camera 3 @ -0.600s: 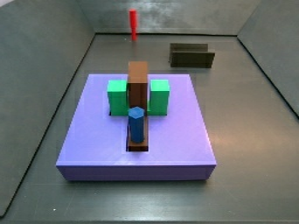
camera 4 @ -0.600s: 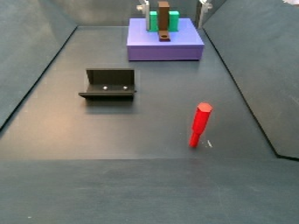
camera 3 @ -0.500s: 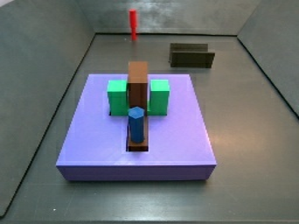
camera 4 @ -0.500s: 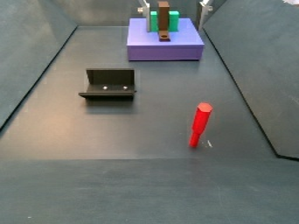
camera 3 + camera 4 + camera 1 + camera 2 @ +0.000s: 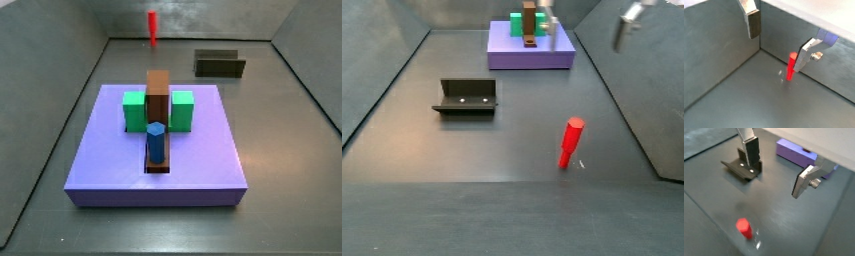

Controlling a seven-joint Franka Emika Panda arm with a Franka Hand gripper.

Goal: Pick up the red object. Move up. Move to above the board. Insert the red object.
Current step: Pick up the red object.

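Where grey floor [image 5: 489, 150] spreads: gripper [image 5: 774, 168] aloft.

The red object [image 5: 572, 143] is a thin bright red peg standing upright on the dark floor, alone, well apart from the board [image 5: 156, 150]. The board is a large flat lavender-blue square slab with a narrow central slot. The gripper [image 5: 781, 36] hangs open above the peg, holding nothing.

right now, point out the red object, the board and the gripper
red object [image 5: 572, 145]: a side view, middle of the upright bar.
board [image 5: 201, 160]: a side view, bare top face right of the slot.
gripper [image 5: 775, 170]: a wrist view, above the floor, midway between fingertips, jaws apart, holding nothing.
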